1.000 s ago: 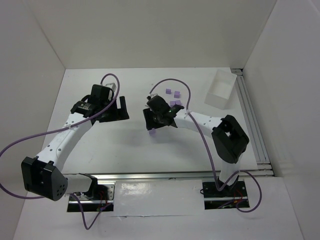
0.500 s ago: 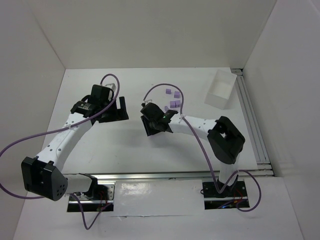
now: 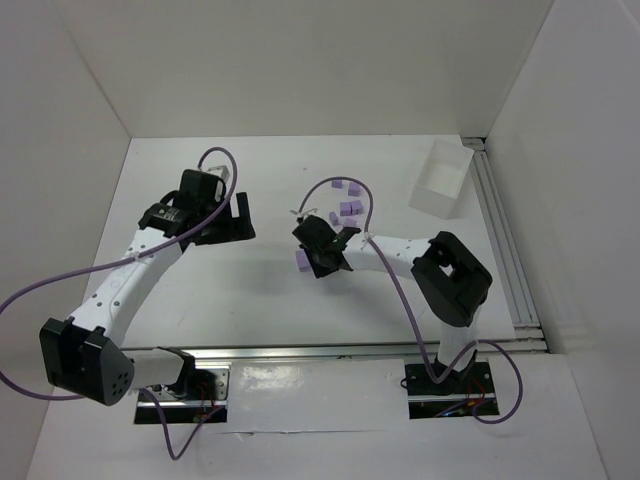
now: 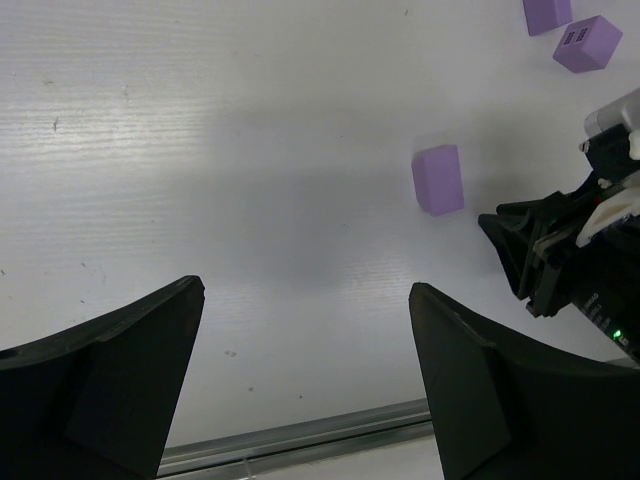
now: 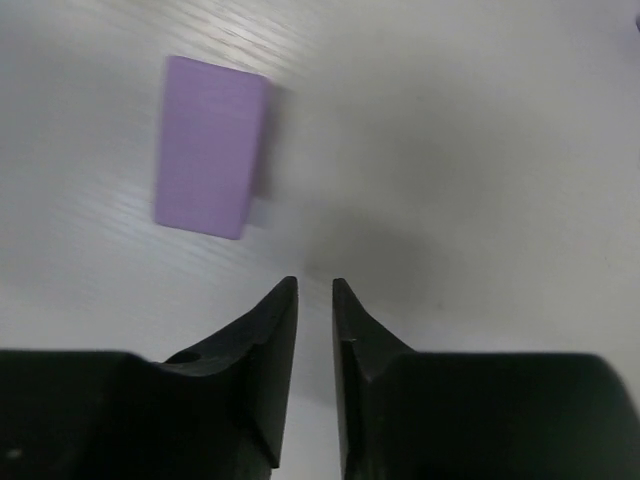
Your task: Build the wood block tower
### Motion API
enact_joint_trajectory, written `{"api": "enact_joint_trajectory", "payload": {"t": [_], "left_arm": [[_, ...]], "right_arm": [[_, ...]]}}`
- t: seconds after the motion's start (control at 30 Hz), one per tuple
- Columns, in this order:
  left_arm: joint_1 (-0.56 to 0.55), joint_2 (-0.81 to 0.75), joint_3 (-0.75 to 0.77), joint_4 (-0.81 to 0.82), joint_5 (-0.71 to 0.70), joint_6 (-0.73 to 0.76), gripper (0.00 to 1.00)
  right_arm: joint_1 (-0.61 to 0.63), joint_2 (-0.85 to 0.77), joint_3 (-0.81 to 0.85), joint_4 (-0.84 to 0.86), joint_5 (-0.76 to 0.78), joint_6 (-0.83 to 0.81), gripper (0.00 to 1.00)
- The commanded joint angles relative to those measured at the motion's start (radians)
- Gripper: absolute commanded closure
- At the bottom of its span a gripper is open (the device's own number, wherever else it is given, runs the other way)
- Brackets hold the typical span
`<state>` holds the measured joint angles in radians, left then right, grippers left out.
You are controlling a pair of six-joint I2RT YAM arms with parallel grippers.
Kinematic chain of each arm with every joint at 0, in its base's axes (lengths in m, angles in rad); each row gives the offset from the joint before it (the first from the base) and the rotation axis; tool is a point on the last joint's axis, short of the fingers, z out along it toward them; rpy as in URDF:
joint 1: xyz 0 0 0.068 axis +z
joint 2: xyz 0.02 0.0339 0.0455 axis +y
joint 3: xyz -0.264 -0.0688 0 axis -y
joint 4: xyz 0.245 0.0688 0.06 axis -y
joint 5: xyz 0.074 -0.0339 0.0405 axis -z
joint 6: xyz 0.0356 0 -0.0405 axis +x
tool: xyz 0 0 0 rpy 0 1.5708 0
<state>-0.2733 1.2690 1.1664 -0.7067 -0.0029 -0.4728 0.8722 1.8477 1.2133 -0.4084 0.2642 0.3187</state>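
Observation:
A lone lilac wood block (image 3: 301, 259) (image 5: 210, 145) (image 4: 438, 180) lies on the white table just left of my right gripper (image 3: 313, 262). In the right wrist view that gripper (image 5: 315, 285) has only a narrow gap between its jaws, nothing sits in the gap, and the block is up and to the left of the tips. Several more lilac blocks (image 3: 347, 208) (image 4: 588, 44) lie loose behind the right arm. My left gripper (image 3: 235, 215) (image 4: 305, 290) hangs wide open and empty over bare table to the left. No tower is in view.
A shallow white tray (image 3: 440, 180) stands at the back right. A metal rail (image 3: 505, 240) runs along the right side and another along the near edge (image 4: 300, 435). White walls close in the table on three sides.
My right gripper has drawn back to the right, uncovering the lone block, and its jaws have narrowed. The left arm has not moved.

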Motion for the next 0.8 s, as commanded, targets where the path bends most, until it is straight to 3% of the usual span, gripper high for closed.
{"api": "enact_joint_trajectory", "payload": {"t": [0.0, 0.3, 0.47, 0.67, 0.77], "left_arm": [[0.006, -0.033, 0.009, 0.001, -0.019, 0.011, 0.03], [0.016, -0.042, -0.01, 0.001, -0.019, 0.011, 0.03], [0.035, -0.06, -0.019, 0.001, -0.028, 0.011, 0.03], [0.036, -0.06, -0.019, 0.001, -0.028, 0.011, 0.03], [0.036, -0.06, -0.019, 0.001, -0.045, -0.01, 0.03]], "right_arm": [[-0.055, -0.071, -0.04, 0.078, -0.028, 0.045, 0.74], [-0.023, 0.059, 0.077, 0.111, -0.218, 0.022, 0.79], [-0.013, 0.045, 0.089, 0.171, -0.367, 0.011, 0.8], [0.005, -0.073, 0.032, 0.152, -0.168, -0.007, 0.8], [0.027, -0.082, 0.044, 0.131, -0.079, -0.027, 0.64]]}}
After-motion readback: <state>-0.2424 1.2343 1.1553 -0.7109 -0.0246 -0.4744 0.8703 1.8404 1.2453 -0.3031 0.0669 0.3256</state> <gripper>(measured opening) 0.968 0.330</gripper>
